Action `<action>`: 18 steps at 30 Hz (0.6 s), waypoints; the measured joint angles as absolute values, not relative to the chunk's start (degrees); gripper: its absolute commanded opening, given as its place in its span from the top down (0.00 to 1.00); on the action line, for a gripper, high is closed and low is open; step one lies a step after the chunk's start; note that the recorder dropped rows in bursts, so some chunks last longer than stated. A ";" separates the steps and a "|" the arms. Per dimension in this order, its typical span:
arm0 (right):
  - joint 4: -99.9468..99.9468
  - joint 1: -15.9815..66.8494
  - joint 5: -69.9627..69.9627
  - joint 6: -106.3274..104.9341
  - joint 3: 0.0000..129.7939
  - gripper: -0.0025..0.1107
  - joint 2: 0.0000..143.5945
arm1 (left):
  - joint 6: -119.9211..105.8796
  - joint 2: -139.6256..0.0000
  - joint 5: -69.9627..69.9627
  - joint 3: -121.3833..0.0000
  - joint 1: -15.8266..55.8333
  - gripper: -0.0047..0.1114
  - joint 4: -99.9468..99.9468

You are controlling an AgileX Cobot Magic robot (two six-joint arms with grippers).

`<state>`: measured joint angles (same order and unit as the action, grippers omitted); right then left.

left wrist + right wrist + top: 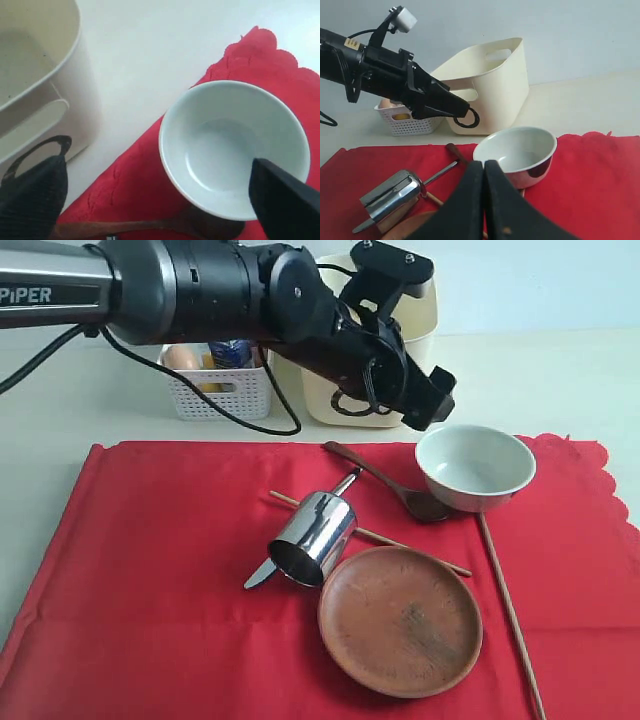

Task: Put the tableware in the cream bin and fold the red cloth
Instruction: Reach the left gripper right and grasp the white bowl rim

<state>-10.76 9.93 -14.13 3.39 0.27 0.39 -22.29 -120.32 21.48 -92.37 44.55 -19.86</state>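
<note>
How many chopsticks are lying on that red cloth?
2. One chopstick runs slantwise behind the brown plate, partly hidden by the steel cup. The other chopstick lies right of the plate, from beside the bowl toward the camera.

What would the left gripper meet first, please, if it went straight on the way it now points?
Probably the bowl: the left gripper, jaws open, points down at it, and its wrist view shows the bowl between them. Depth is unclear, though.

Bright, even, diffuse light, soft faint shadows under the bowl and plate, sharp white glare on the steel cup, saturated red cloth, left end effector fingers blurred and dark up close, right end effector out of focus
</note>
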 measured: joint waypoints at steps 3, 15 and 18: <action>-10.76 9.93 -14.13 3.39 0.27 0.98 0.39 | -22.29 -121.56 20.31 -92.37 44.66 0.16 -19.86; -10.76 9.93 -14.13 3.39 0.27 0.98 0.39 | -22.29 -127.36 15.67 -92.37 47.64 0.16 -19.86; -10.76 9.93 -14.13 3.39 0.27 0.98 0.39 | -22.29 -128.88 15.44 -92.61 48.18 0.16 -19.74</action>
<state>-10.76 9.93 -14.13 3.39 0.27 0.39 -22.29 -128.88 15.44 -92.61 48.18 -19.74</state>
